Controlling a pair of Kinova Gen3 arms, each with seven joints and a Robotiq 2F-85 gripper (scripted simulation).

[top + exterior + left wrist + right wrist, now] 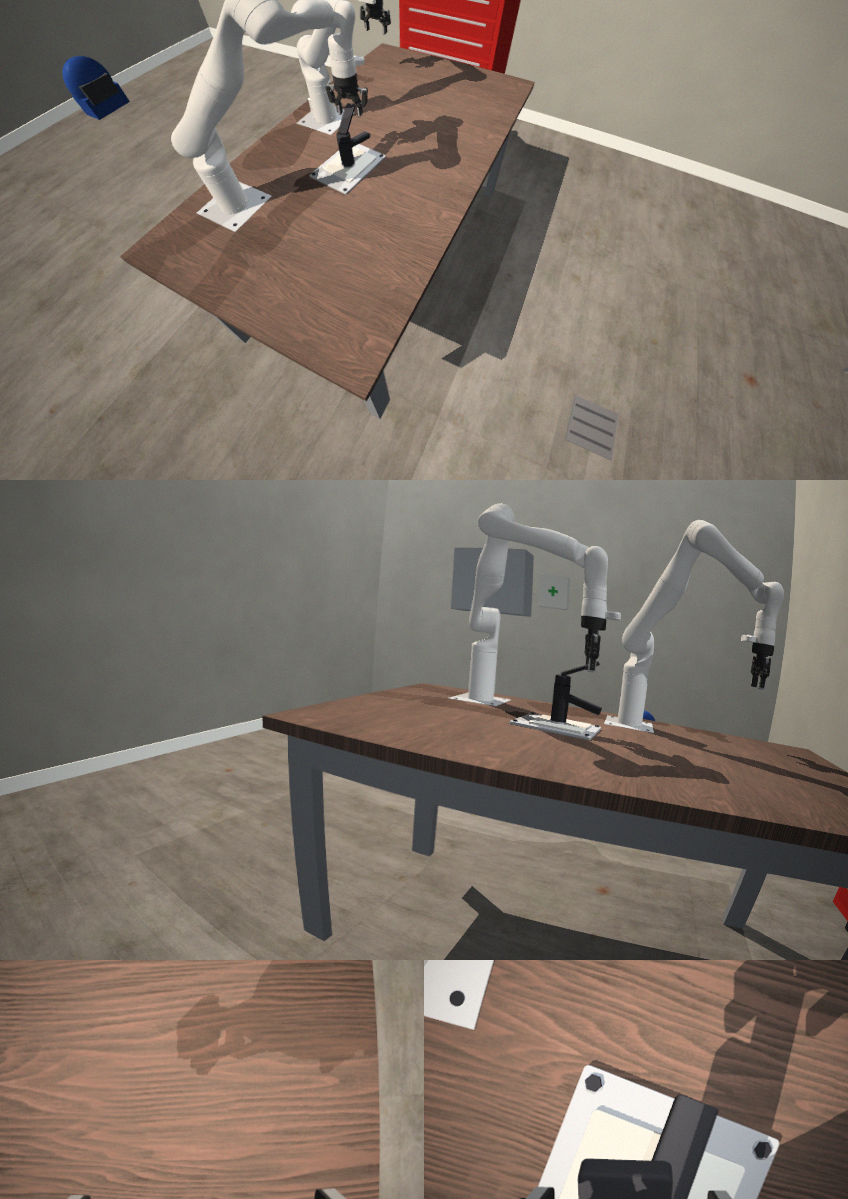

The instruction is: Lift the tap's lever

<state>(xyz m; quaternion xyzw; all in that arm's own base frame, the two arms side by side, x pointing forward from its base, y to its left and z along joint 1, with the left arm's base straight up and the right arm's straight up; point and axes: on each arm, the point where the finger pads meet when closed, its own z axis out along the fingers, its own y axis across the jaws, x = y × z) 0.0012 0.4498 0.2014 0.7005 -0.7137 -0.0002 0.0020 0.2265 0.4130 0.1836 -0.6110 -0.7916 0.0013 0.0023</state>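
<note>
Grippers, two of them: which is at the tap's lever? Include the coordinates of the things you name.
The right gripper (351, 111) (591, 668) (629, 1194): its open fingers straddle the end of the lever (346, 121) (574, 670) (623, 1180). The left gripper (376, 28) (758, 685) (203, 1196), also open, hangs away from the tap (345, 152) (560, 700) (685, 1141).

Smooth, glossy-white, rounded tubular arms here, (218, 77) (492, 569) thin seam rings circling their links! Down at the tool ends, matte-black two-fingered grippers; just above each, a small white block juts from the wrist!
</note>
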